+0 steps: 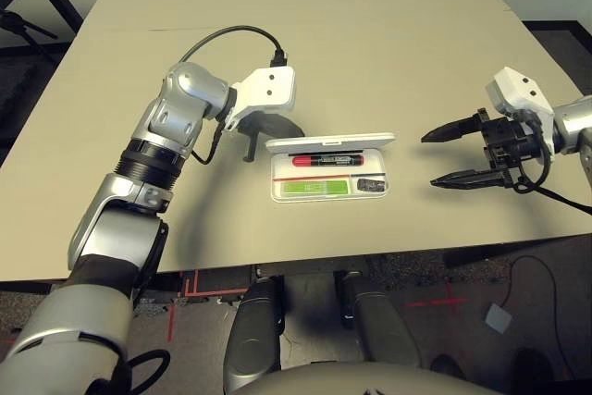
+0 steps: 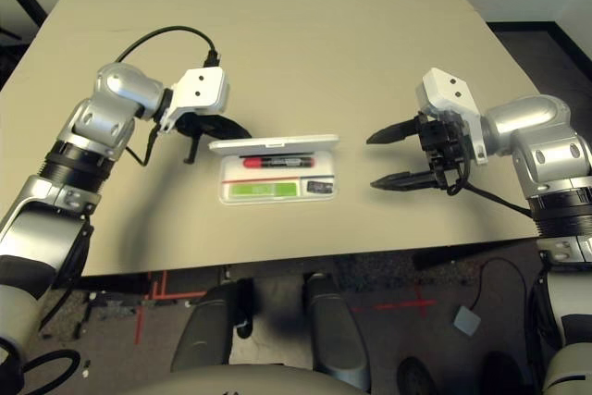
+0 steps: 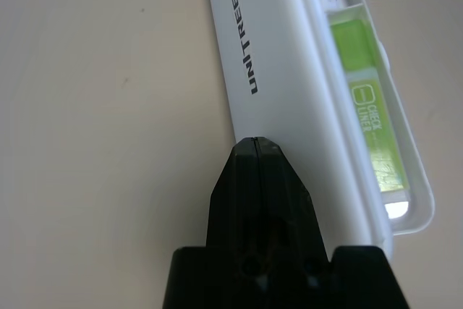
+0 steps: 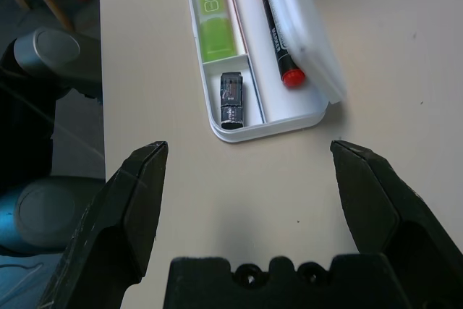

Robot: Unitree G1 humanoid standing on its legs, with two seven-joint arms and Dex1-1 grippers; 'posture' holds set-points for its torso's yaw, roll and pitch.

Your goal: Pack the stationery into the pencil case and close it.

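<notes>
Pencil case [image 1: 329, 176] loaded, lid half-raised | left gripper [image 3: 255, 151] pinched empty behind lid | right gripper [image 4: 249, 171] spread wide, empty | risk: off-centre push skids case, lid unlatched

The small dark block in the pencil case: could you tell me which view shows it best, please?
The right wrist view: the small dark block lies unobstructed in its own compartment. Both eye views show it as a tiny dark shape beside the green highlighter; the left wrist view gives no clear sight of it.
</notes>
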